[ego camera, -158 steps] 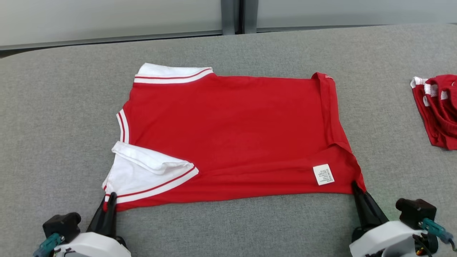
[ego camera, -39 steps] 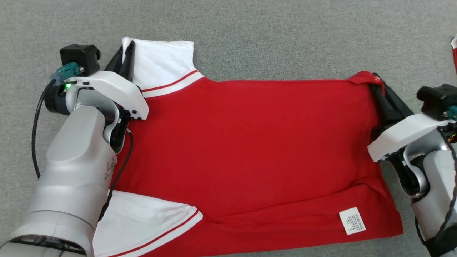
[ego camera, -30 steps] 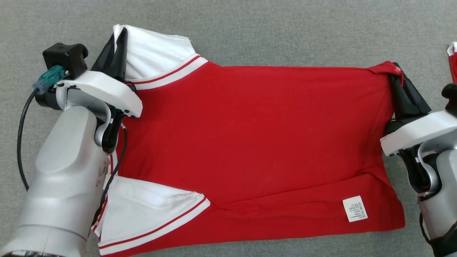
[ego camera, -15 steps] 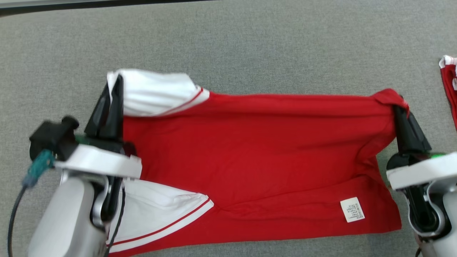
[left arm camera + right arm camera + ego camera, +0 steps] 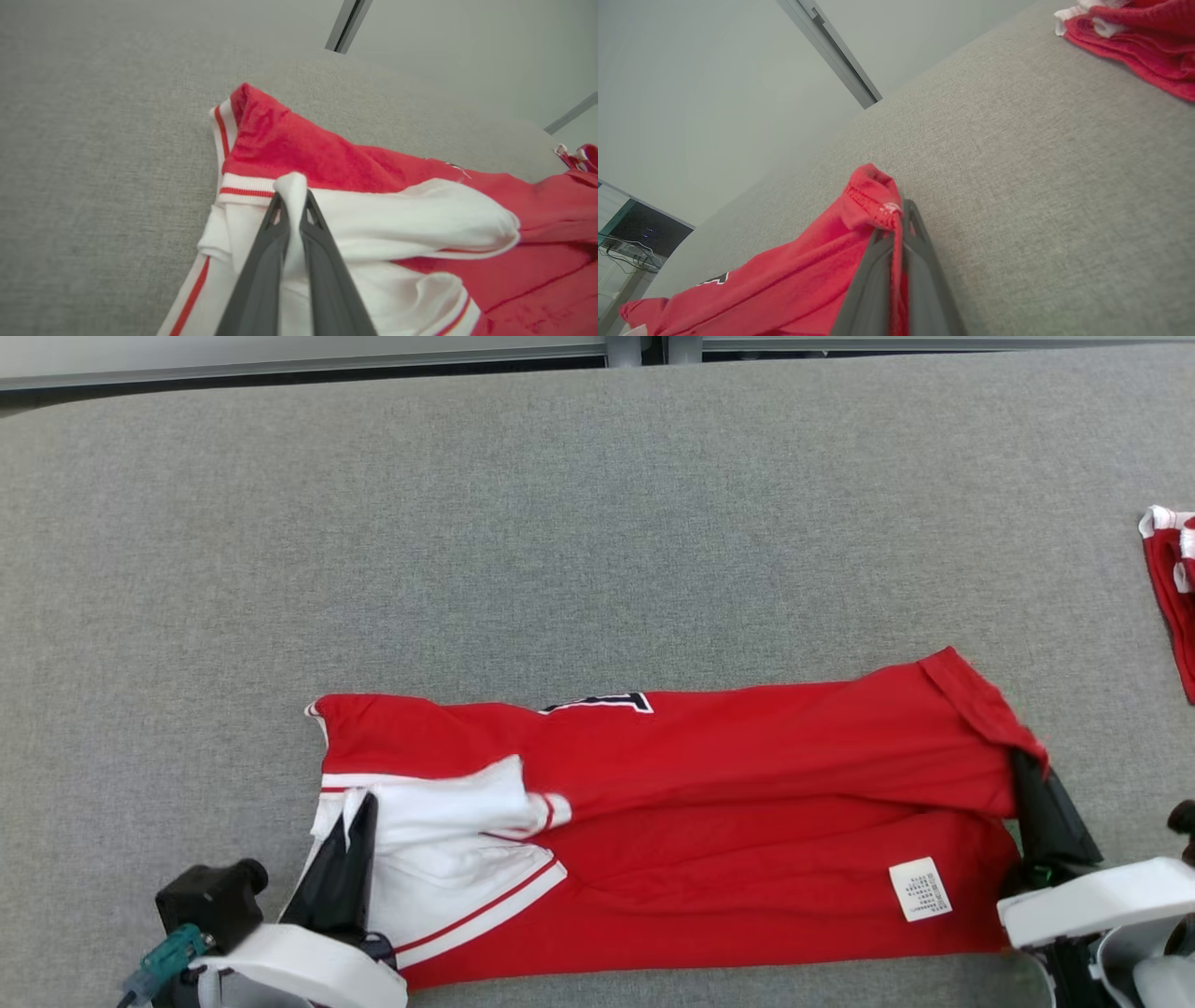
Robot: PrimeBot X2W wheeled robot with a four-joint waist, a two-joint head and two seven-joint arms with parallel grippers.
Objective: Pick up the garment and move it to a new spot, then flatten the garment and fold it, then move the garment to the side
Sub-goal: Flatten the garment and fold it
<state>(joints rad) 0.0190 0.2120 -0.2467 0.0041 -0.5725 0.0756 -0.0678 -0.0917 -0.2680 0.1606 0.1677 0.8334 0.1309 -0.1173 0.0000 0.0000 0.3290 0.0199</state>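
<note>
Garment (image 5: 728, 775), apparently doubled, in both claws (image 5: 359, 801) (image 5: 901, 208)

Garment (image 5: 728, 775): soft matt red knit cloth, white trim. Tabletop (image 5: 560, 523): coarse grey woven fabric (matt, slightly fuzzy). Fingers (image 5: 259, 280): smooth dark plastic.

- Left gripper (image 5: 360, 801) — at seven o'clock in the head view, dark fingers pointing toward twelve, pressed together on a white fold of the garment (image 5: 709, 775).
- Right gripper (image 5: 1022, 763) — at four o'clock, fingers leaning toward eleven, clamped on the garment's red corner.
- White left wrist housing (image 5: 299, 971) and right wrist housing (image 5: 1102, 896) sit low, behind the fingers.
</note>
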